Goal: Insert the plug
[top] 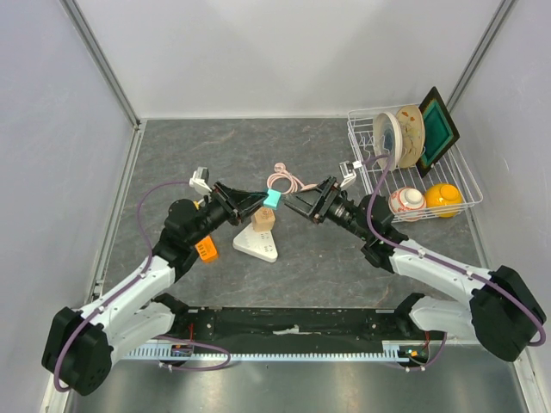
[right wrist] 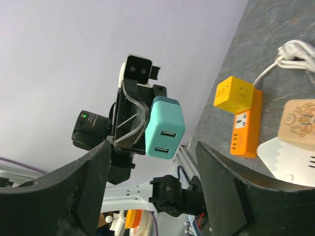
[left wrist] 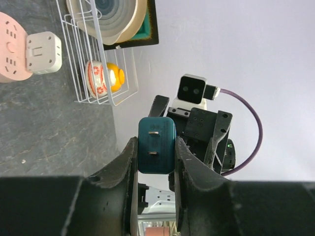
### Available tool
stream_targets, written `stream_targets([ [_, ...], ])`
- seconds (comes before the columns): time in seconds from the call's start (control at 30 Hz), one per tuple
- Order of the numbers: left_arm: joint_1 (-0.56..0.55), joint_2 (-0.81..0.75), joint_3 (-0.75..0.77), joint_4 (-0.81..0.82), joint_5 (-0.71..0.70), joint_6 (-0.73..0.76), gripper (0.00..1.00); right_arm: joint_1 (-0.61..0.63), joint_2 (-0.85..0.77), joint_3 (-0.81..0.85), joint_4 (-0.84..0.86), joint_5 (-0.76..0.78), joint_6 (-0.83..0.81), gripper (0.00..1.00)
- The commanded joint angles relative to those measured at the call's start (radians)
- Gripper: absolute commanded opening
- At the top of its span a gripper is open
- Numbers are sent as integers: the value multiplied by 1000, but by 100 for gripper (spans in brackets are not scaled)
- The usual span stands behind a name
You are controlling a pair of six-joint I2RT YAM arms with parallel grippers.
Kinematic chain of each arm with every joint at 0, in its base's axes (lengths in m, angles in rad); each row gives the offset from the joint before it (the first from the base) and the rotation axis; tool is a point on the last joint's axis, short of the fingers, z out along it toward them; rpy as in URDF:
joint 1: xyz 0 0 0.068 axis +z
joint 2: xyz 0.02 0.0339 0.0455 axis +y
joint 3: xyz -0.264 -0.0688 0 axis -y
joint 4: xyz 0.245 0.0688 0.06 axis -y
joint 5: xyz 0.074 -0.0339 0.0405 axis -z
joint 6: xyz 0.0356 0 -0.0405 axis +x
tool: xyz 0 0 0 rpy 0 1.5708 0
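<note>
The teal plug [top: 272, 199] is off the grey speckled surface [top: 215, 146], grasped between the left fingers [left wrist: 125, 167]. The right fingers [right wrist: 88, 182], at its 3 o'clock, are released. Pale walls surround. One white power strip [top: 256, 244] lies at 6 o'clock, one wire rack [top: 383, 185] at 2 o'clock.

plug [top: 272, 199] teal; power strip [top: 205, 249] orange; cable [top: 285, 181] pink; rack [top: 376, 182] white wire

The pink socket board [left wrist: 11, 49] is being cut off at the left edge, the white power strip [right wrist: 289, 158] at the right.
</note>
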Motion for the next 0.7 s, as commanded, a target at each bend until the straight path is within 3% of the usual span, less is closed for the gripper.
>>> stream_targets([
  [0.0, -9, 12, 1, 125, -17, -67, 2, 21, 33, -4, 144, 20, 101, 76],
  [0.27, -28, 12, 5, 151, -22, -80, 2, 46, 110, 7, 237, 34, 125, 70],
  [0.5, -37, 7, 1, 151, -28, -79, 2, 48, 130, 13, 279, 35, 118, 51],
  [0.67, -46, 12, 2, 154, -28, -79, 2, 46, 130, 20, 293, 34, 110, 43],
])
